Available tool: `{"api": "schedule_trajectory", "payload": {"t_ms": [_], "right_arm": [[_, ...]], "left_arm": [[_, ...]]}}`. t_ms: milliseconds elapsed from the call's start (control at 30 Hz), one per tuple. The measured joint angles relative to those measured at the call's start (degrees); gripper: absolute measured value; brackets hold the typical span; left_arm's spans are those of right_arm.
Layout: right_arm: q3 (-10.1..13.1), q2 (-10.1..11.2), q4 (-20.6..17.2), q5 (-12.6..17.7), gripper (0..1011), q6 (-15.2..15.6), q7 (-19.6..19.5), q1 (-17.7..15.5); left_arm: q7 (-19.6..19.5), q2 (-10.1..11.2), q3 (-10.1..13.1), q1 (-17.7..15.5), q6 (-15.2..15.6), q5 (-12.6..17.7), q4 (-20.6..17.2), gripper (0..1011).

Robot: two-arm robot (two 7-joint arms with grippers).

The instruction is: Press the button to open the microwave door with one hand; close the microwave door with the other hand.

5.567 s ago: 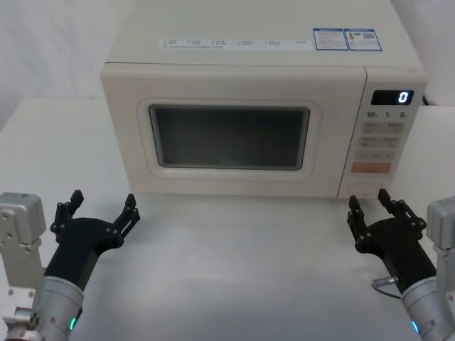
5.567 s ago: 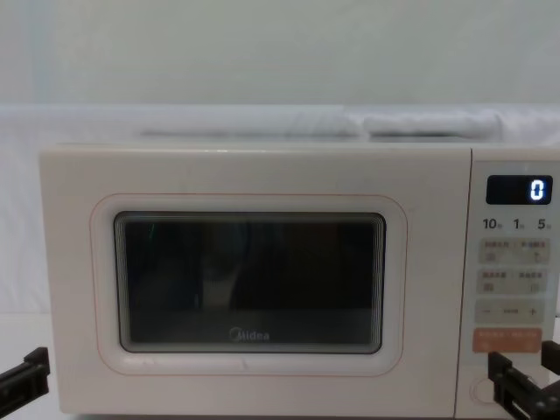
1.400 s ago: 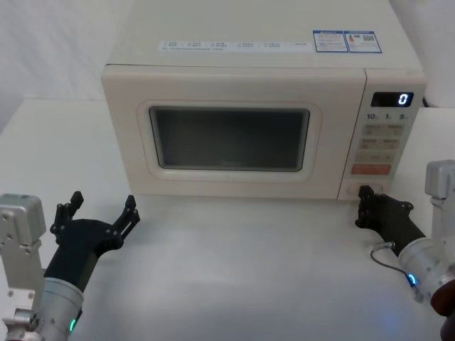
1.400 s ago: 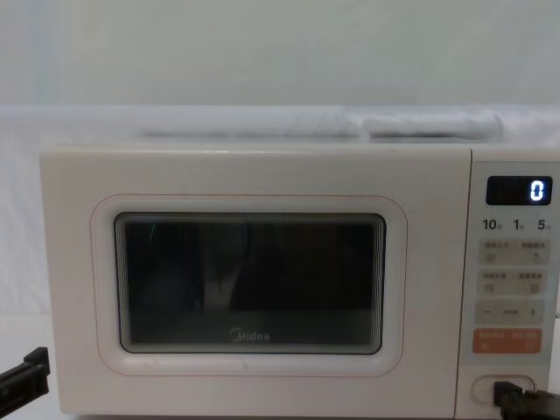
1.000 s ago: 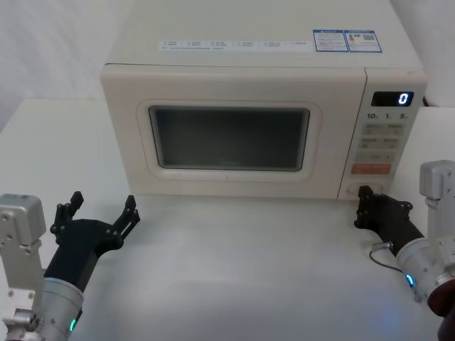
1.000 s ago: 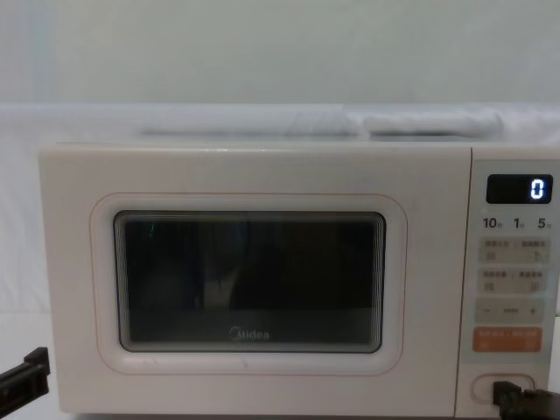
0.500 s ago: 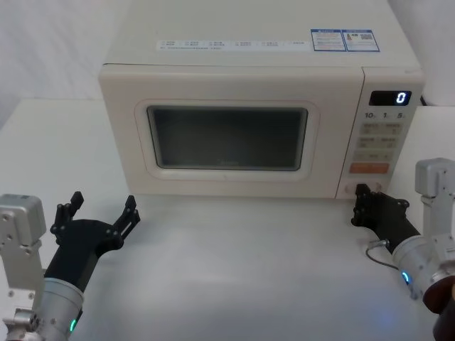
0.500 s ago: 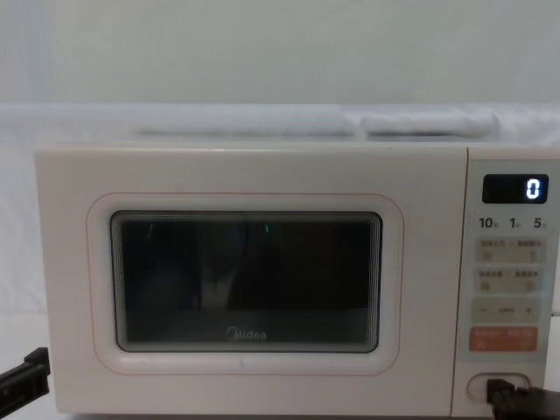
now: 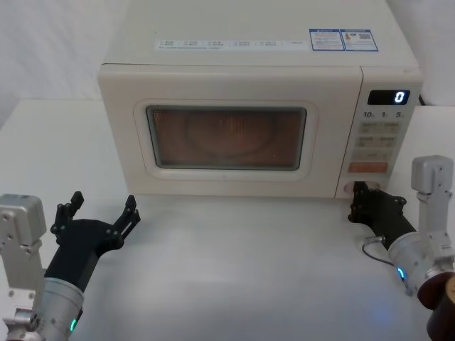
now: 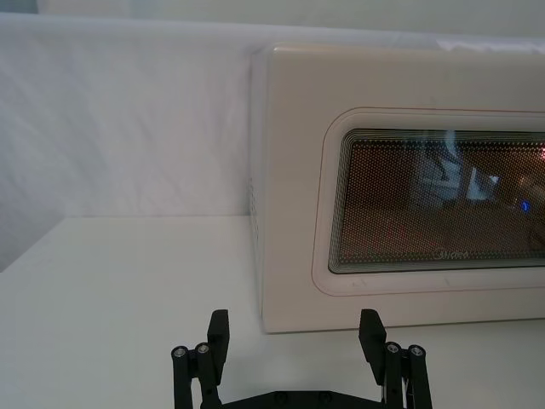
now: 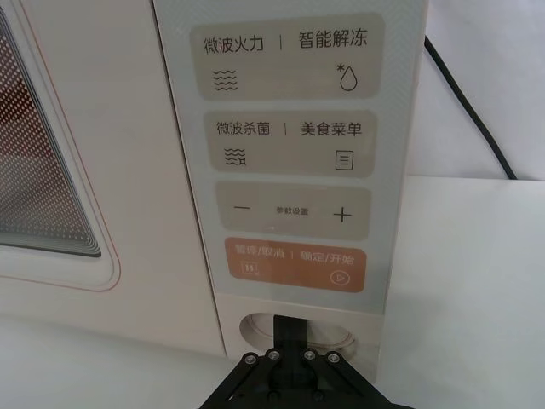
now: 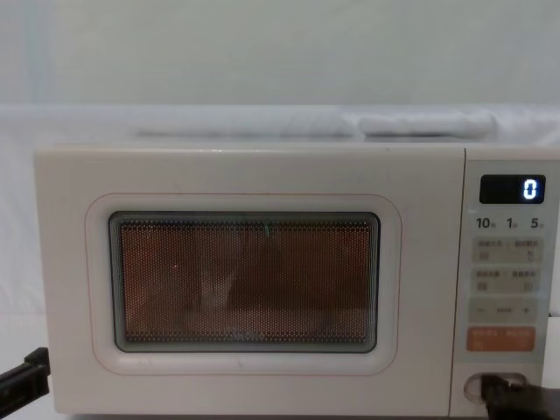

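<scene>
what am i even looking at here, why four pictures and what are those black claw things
It is one moment seen by four cameras on a two-armed robot facing a cream microwave on a white table.

The head view looks down from above, the chest view looks straight at the front, and each wrist view looks along one arm.

The black claws are its grippers. The left gripper waits open near the table's front edge, holding nothing. The right gripper is shut and its tip is pushed into the button, the wide oval key at the bottom of the control panel.

The microwave door sits flush, and its window glows orange, so the inside light is on.
</scene>
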Motion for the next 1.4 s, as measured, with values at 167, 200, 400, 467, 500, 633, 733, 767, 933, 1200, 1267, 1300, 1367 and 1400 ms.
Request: {"api": "schedule_trajectory", "payload": {"t_ms": [167, 200, 400, 467, 500, 633, 733, 767, 933, 1200, 1267, 1300, 1367, 1400], "right_arm": [[0.1, -0.4, 0.7, -0.1, 0, -0.2, 0.0, 0.7], [0.1, -0.5, 0.9, -0.1, 0, -0.3, 0.0, 0.8], [0.1, -0.8, 1.6, -0.1, 0, -0.7, 0.2, 1.4], [0.2, -0.9, 1.8, -0.1, 0, -0.7, 0.2, 1.5], [0.2, -0.9, 1.8, -0.1, 0, -0.7, 0.2, 1.5], [0.3, -0.9, 2.0, -0.1, 0, -0.7, 0.4, 1.6], [0.4, -0.8, 2.0, 0.0, 0, -0.7, 0.5, 1.6], [0.5, -0.8, 2.0, 0.0, 0, -0.6, 0.5, 1.6], [0.7, -0.6, 1.7, 0.1, 0, -0.4, 0.7, 1.2], [1.0, 0.0, 0.8, 0.3, 0, 0.7, 0.7, 0.1], [1.0, 0.1, 0.5, 0.4, 0, 0.9, 0.8, -0.1], [1.0, 0.2, 0.2, 0.4, 0, 1.1, 0.9, -0.4], [1.0, 0.3, -0.2, 0.5, 0, 1.2, 1.0, -0.7], [1.0, 0.4, -0.6, 0.5, 0, 1.4, 1.1, -1.0]], "left_arm": [[0.0, 0.0, 0.0, 0.0, 0.0, 0.0, 0.0, 1001], [0.0, 0.0, 0.0, 0.0, 0.0, 0.0, 0.0, 1001], [0.0, 0.0, 0.0, 0.0, 0.0, 0.0, 0.0, 1001], [0.0, 0.0, 0.0, 0.0, 0.0, 0.0, 0.0, 1001], [0.0, 0.0, 0.0, 0.0, 0.0, 0.0, 0.0, 1001], [0.0, 0.0, 0.0, 0.0, 0.0, 0.0, 0.0, 1001], [0.0, 0.0, 0.0, 0.0, 0.0, 0.0, 0.0, 1001], [0.0, 0.0, 0.0, 0.0, 0.0, 0.0, 0.0, 1001], [0.0, 0.0, 0.0, 0.0, 0.0, 0.0, 0.0, 1001], [0.0, 0.0, 0.0, 0.0, 0.0, 0.0, 0.0, 1001], [0.0, 0.0, 0.0, 0.0, 0.0, 0.0, 0.0, 1001], [0.1, 0.0, 0.0, 0.0, 0.0, 0.0, 0.0, 1001], [0.0, 0.0, 0.0, 0.0, 0.0, 0.0, 0.0, 1001], [0.0, 0.0, 0.0, 0.0, 0.0, 0.0, 0.0, 1001]]}}
